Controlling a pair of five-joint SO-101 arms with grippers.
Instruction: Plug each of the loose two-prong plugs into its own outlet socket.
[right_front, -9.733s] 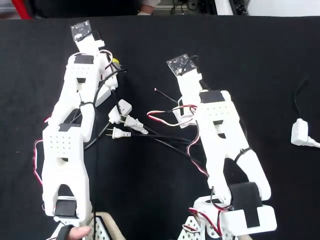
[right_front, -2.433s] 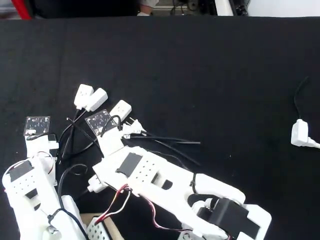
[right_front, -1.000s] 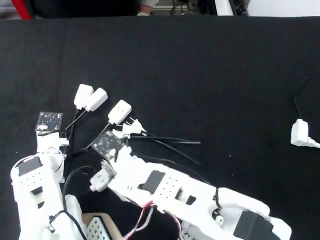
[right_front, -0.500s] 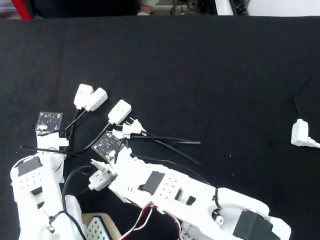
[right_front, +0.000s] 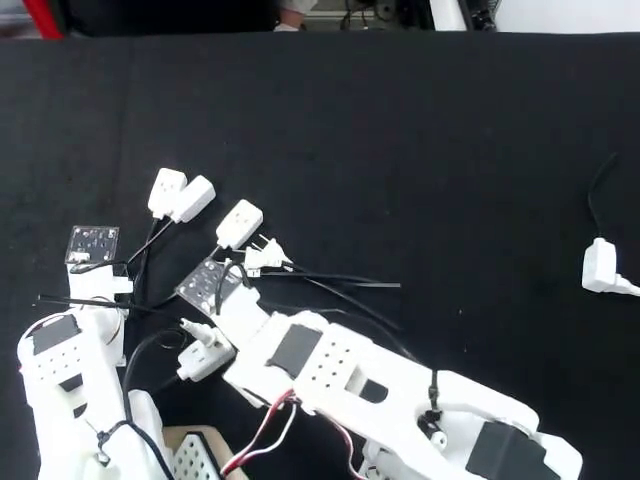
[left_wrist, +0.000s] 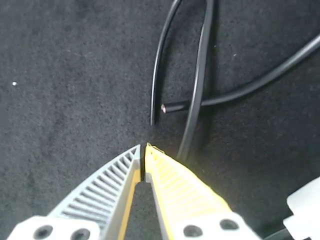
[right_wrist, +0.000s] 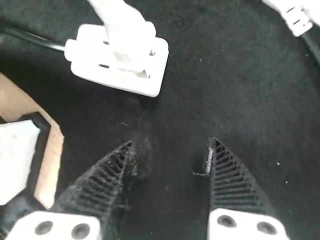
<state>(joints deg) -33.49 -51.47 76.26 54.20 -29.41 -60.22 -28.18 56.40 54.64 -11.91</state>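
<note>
Right wrist view: I log right tool (right_wrist: 170, 159) open, empty, near a plug (right_wrist: 122, 22) seated in a socket (right_wrist: 125, 75); left tool (left_wrist: 144, 150) closed, empty, beside black cables (left_wrist: 197, 90).

Even, bright light across the whole scene.
The matte black cloth tabletop (right_front: 450, 150) swallows shadows; the white plastic robot arm (right_front: 340, 370) glares against it.

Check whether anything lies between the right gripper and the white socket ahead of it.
Nothing visible does. Between the open right gripper and the white socket lies only bare black table. A plug sits in that socket.
</note>
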